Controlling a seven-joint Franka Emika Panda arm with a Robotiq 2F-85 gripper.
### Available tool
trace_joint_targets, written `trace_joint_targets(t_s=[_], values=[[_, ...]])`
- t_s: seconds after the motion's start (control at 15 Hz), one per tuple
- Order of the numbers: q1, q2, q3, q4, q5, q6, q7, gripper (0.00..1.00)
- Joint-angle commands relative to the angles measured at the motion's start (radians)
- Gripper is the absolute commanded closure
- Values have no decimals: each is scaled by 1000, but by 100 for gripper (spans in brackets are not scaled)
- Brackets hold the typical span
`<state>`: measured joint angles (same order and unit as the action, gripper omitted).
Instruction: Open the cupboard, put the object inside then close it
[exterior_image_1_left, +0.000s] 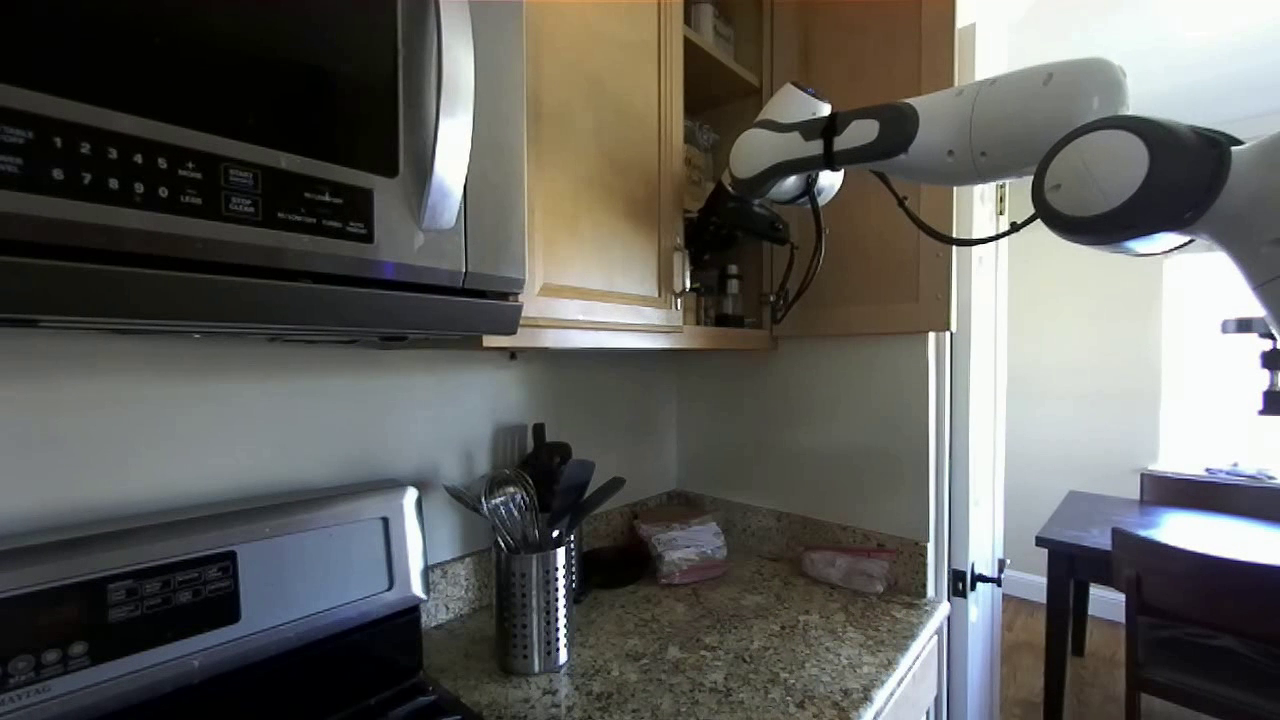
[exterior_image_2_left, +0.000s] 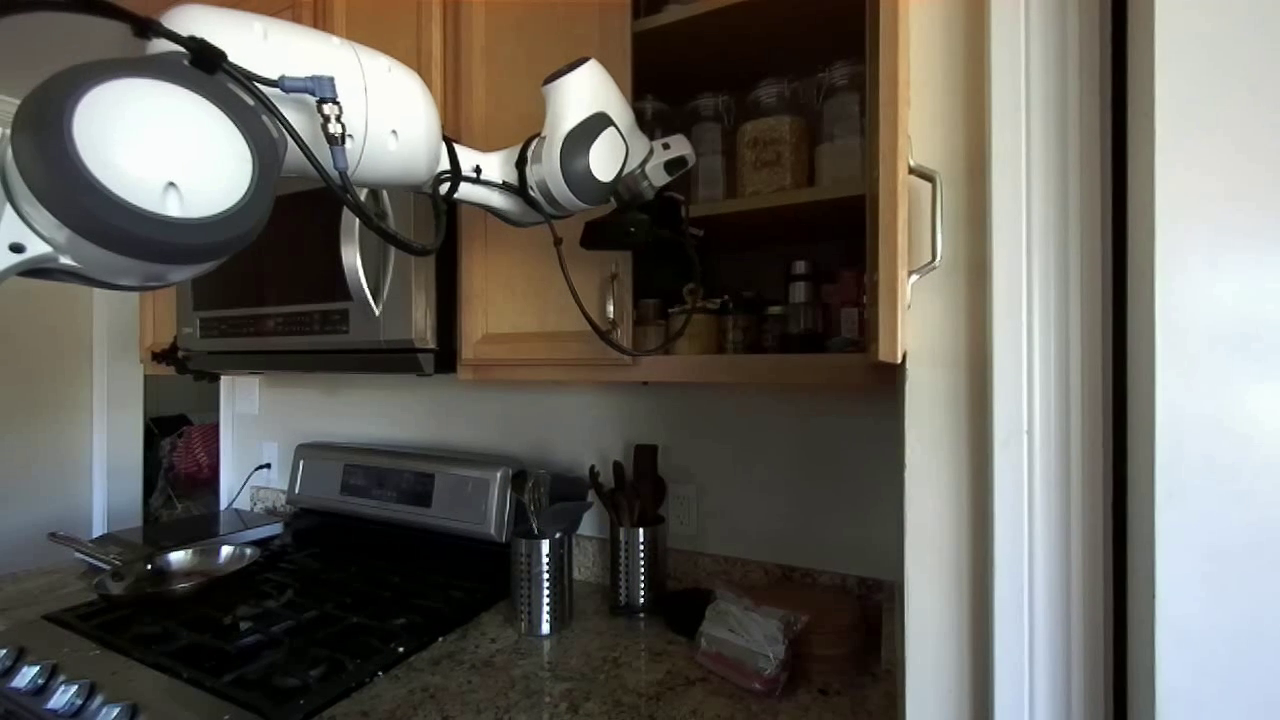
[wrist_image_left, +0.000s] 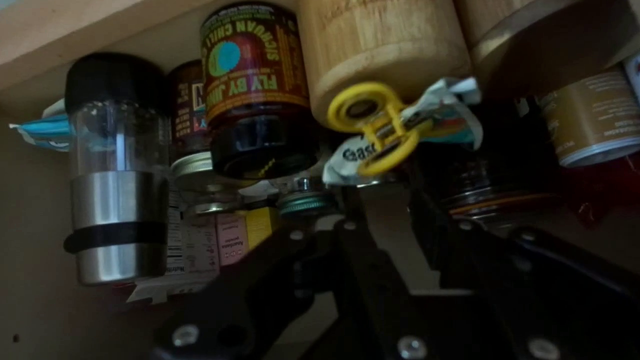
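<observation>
The maple cupboard (exterior_image_1_left: 600, 170) hangs beside the microwave. Its left door (exterior_image_2_left: 545, 290) is shut and its right door (exterior_image_2_left: 888, 190) stands wide open, showing filled shelves. My gripper (exterior_image_1_left: 708, 230) reaches inside at the lower shelf. In the wrist view, which is upside down, the dark fingers (wrist_image_left: 384, 192) stand partly apart with a narrow gap. A white packet with a yellow clip (wrist_image_left: 367, 107) and a thin silver rim show right at the fingertips. It is too dark to tell whether anything is pinched there. The task's object cannot be singled out.
A steel-and-clear grinder (wrist_image_left: 117, 200), a chili jar (wrist_image_left: 255, 75) and wooden containers (wrist_image_left: 385, 45) crowd the lower shelf around the fingers. Jars (exterior_image_2_left: 772, 140) fill the shelf above. The microwave (exterior_image_1_left: 495, 150) is beside the cupboard. Utensil holders (exterior_image_1_left: 533, 610) and bags (exterior_image_1_left: 685, 548) are on the counter.
</observation>
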<state>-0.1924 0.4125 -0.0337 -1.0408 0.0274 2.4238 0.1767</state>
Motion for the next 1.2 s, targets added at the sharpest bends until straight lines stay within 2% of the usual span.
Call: trace_joint_targets(t_s=[0.0,0.33,0.4,0.6,1.13], values=[[-33,-10,17,38,49,-29,-45,39],[-54,-77,4,11,38,-24,-55,5],[-58,-102,5,-11,36,-40,-64,2],[-72,-168,14,-78,48,-117,-113,0],[-71,-349,0,-331,50,-453,-259,0]])
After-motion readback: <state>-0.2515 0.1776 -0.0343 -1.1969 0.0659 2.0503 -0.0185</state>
